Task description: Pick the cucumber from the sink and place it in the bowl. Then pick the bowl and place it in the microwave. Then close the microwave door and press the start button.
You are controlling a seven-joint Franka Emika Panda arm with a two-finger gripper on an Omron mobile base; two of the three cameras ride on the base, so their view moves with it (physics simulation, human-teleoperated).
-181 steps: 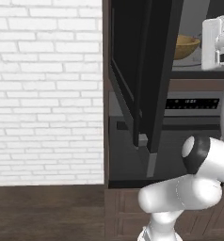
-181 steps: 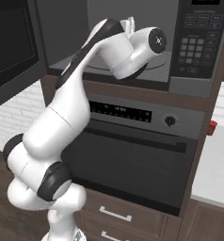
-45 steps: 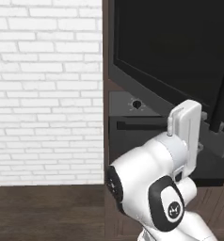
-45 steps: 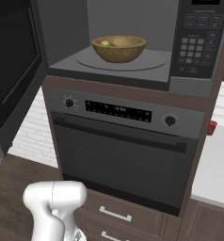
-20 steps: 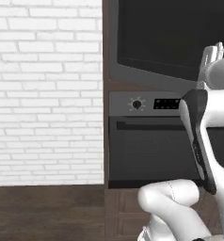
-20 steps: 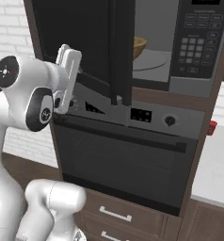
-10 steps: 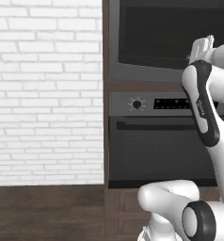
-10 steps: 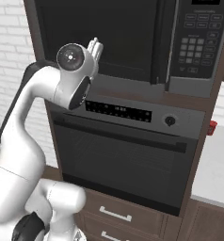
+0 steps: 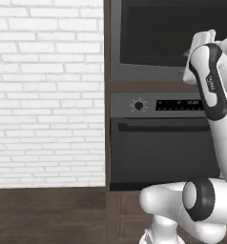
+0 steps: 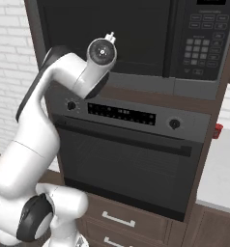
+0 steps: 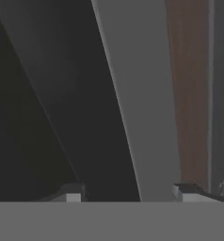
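My pincer [image 11: 128,196], tips apart and empty, faces the shut black-glass microwave door [image 10: 105,34]; the grey keypad panel [image 10: 202,41] lies to my right.

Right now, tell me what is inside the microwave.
Nothing inside can be made out. The microwave door is shut, and its black glass shows only darkness, so whatever sits behind it is covered. The gripper is close against the door's grey frame.
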